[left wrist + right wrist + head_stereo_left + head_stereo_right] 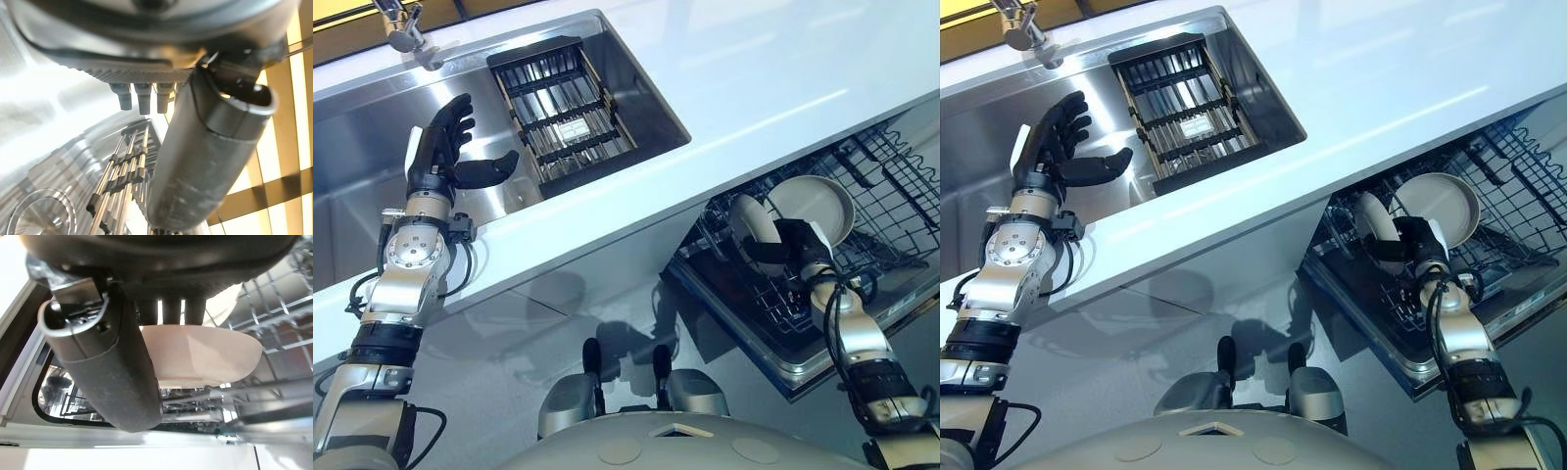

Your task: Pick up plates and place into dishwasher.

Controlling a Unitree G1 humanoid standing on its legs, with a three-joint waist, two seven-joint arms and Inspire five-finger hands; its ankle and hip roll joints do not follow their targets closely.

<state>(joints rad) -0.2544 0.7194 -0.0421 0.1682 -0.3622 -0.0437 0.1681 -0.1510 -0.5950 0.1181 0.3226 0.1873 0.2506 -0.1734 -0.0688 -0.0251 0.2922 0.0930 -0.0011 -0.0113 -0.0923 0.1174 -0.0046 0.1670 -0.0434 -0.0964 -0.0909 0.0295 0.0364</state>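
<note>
Cream plate [751, 223]: gripped on edge by right hand [791, 247], fingers curled round rim, over dishwasher rack [901, 186], just beside standing plate [818, 201]; upright probably to slot between tines. Left hand [442, 149]: fingers spread, empty, above sink [352, 196].

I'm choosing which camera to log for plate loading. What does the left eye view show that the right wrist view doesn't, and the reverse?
Left eye view: the open left hand over the stainless steel sink with its black slatted insert, set in the white counter. Right wrist view: close up, the thumb of the right hand pressed on the pale round plate, fingers behind it. Both: that hand gripping that plate at the grey wire dishwasher rack.
</note>
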